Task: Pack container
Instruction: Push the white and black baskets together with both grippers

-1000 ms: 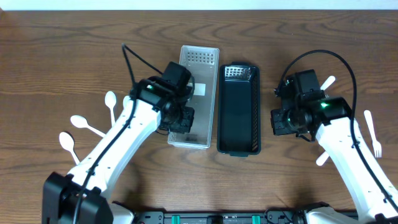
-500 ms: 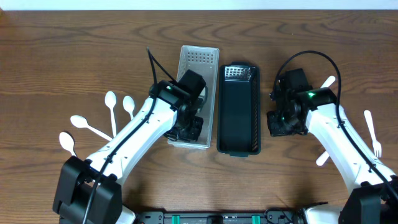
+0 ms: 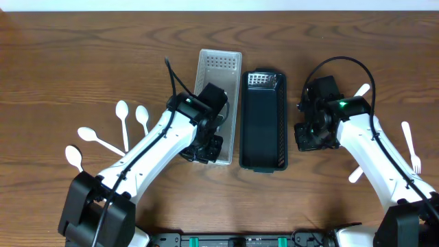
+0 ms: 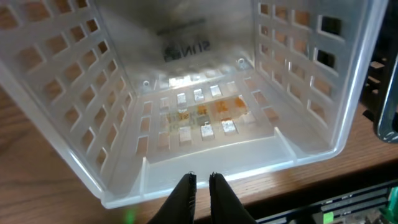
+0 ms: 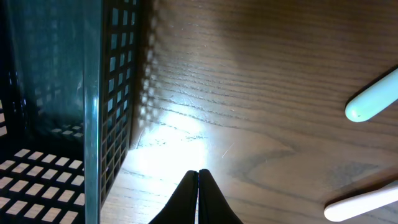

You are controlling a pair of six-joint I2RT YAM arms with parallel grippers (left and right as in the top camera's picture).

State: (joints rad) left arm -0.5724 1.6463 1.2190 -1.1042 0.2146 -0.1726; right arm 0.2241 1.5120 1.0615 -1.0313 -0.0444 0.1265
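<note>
A clear plastic basket point(image 3: 219, 58) point(image 4: 205, 81) and a black mesh basket point(image 3: 242, 116) point(image 5: 93, 81) lie side by side at the table's middle, both empty. My left gripper point(image 3: 204, 152) point(image 4: 202, 178) is over the clear basket's near end. Its jaws are shut to a slim gap with nothing between them, and the tips are right at the near rim. Just right of the black basket, my right gripper point(image 3: 307, 136) point(image 5: 198, 172) points down at bare wood, shut and holding nothing.
Several white spoons point(image 3: 123, 110) lie on the table at the left. On the right are a white fork point(image 3: 411, 147) and other white cutlery handles point(image 3: 361, 90) point(image 5: 373, 99) point(image 5: 360, 202), close to my right arm.
My left arm slid toward the clear basket's near end and its jaws narrowed. My right arm drew in slightly toward the black basket, then held still.
</note>
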